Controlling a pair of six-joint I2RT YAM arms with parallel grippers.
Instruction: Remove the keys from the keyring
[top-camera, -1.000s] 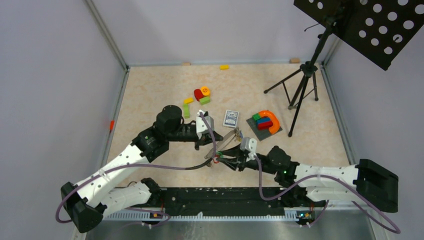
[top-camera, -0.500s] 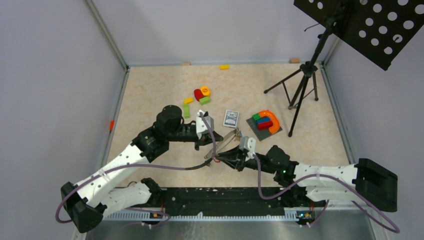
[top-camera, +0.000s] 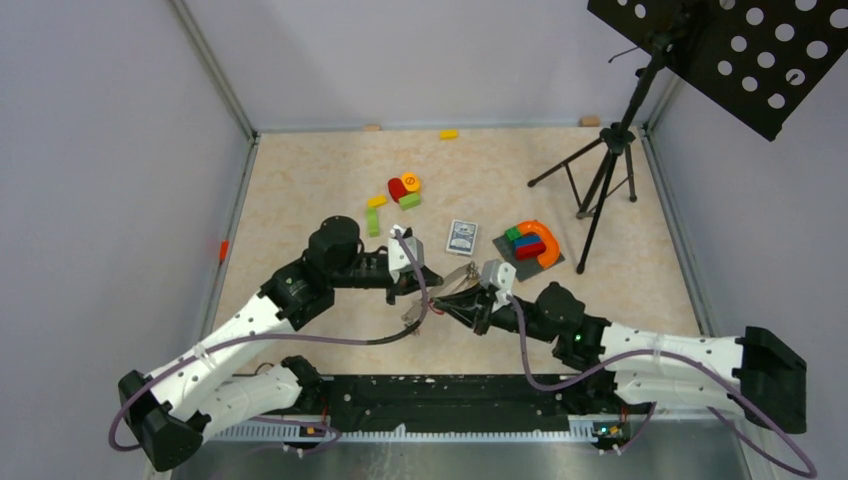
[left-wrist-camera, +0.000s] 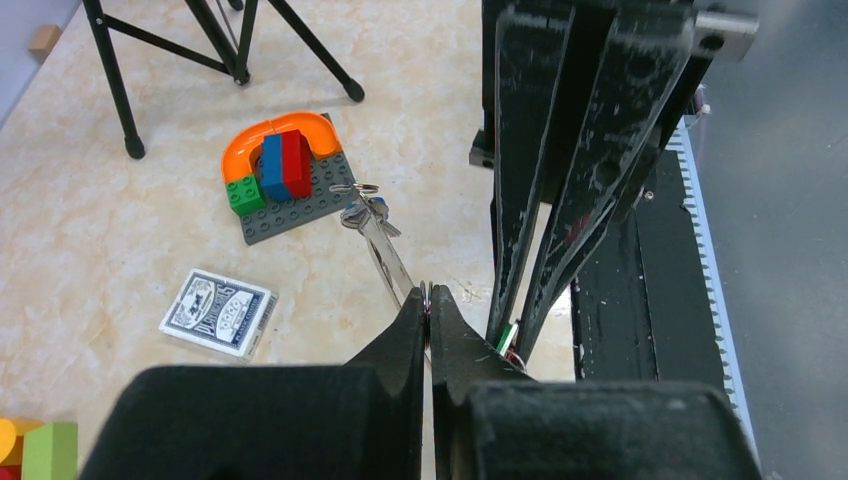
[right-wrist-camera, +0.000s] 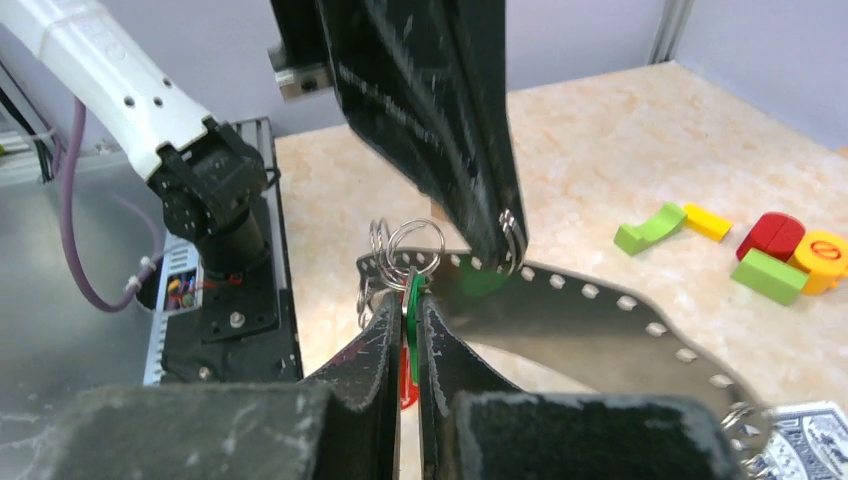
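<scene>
Well, the two arms meet nose to nose in the middle of the table (top-camera: 300, 170), just in front of the playing-card box (top-camera: 461, 236). The left gripper (left-wrist-camera: 427, 300) has its fingers pressed together with almost no gap, pinching a small wire loop at the edge of the keyring (right-wrist-camera: 600, 310). From the right wrist the keyring looks like a flat grey band punched with holes (not much of a round loop from that side). It is slung between the two grippers and runs on towards the card box, with a few more little rings bunched at its far end. The right gripper (right-wrist-camera: 408, 300) is likewise drawn in narrow, clamped on the green-tagged key (right-wrist-camera: 412, 290) by its plastic tag, which hangs from a cluster of thin rings at the near end of the band. A bit of red shows just below, between the fingers, though I can't tell what it belongs to. Off to the right the orange arch block (top-camera: 543, 243) sits on a grey plate (top-camera: 522, 268), with a black tripod stand (top-camera: 600, 185) behind it.
</scene>
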